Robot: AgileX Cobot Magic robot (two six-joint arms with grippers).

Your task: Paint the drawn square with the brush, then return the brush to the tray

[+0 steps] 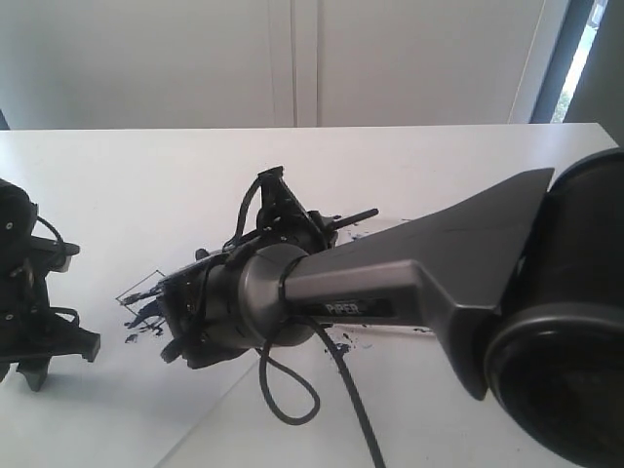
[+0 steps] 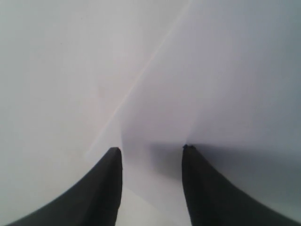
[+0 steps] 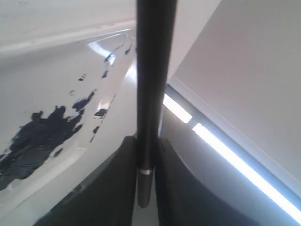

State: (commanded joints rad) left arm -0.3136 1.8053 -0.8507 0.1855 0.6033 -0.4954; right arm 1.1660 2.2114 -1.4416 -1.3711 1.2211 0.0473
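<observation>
My right gripper (image 1: 183, 294) reaches across the middle and is shut on the brush (image 1: 353, 217), a long black stick. Its far end points to the back right. Its dark tip (image 1: 139, 295) lies over the drawn square (image 1: 142, 286), a thin black diamond outline smeared dark blue at its near side. In the right wrist view the brush (image 3: 151, 70) is clamped between the two fingers of the gripper (image 3: 146, 141). Beside it is the glossy tray (image 3: 56, 80) with dark blue blotches. My left gripper (image 1: 58, 359) rests at the left edge, open (image 2: 151, 149) and holding nothing.
Dark blue splatters (image 1: 144, 324) lie on the table just in front of the square. A white paper sheet (image 1: 292, 429) covers the near table, and its edge runs diagonally. The right arm's cable (image 1: 292, 390) loops over it. The arm hides most of the middle.
</observation>
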